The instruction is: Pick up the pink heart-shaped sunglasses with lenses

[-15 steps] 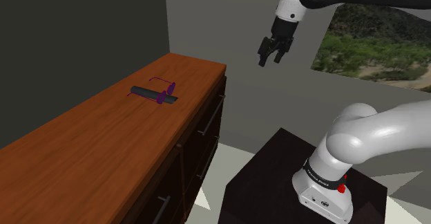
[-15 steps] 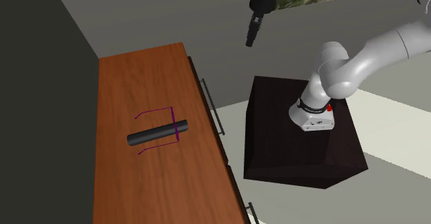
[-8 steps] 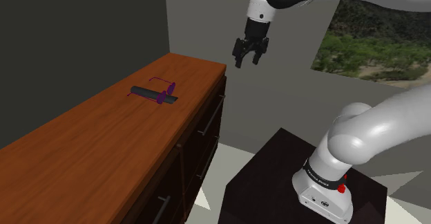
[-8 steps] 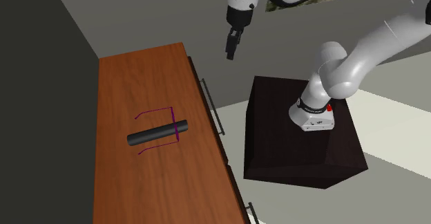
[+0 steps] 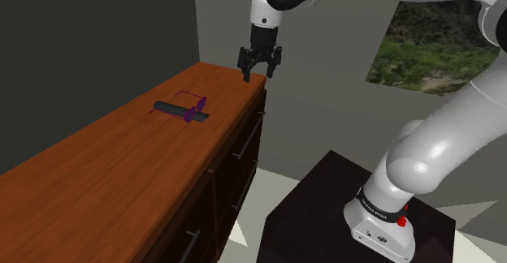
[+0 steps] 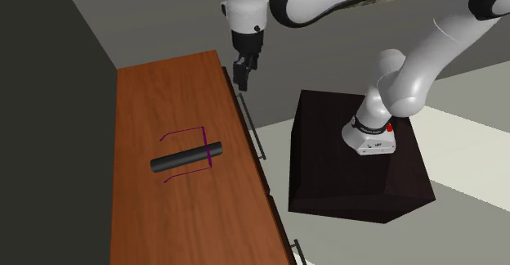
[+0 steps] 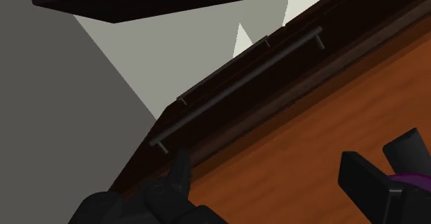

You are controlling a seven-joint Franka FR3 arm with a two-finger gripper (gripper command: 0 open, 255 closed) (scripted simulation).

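The sunglasses (image 5: 192,107) have a thin purple frame, and a dark cylinder-shaped object (image 5: 173,108), separate from them, lies across them. They lie on the wooden dresser top (image 5: 122,156), toward its far end, and appear from above as the sunglasses (image 6: 189,145). My gripper (image 5: 258,75) hangs open in the air over the dresser's far corner, right of the glasses in the shoulder view and well apart from them. In the second exterior view the gripper (image 6: 241,82) is over the dresser's front edge. A purple strip (image 7: 409,182) shows just beyond one fingertip (image 7: 365,180) of the gripper (image 7: 273,178).
The dresser's front has long bar handles (image 7: 238,83) on its drawers (image 5: 246,140). My dark box stand (image 6: 360,161) sits beside the dresser with a strip of floor between. A dark wall (image 5: 89,42) runs behind the dresser.
The arm has swung the gripper from over the stand toward the dresser and lowered it to the far corner. The fingers stay open. The sunglasses have not moved.
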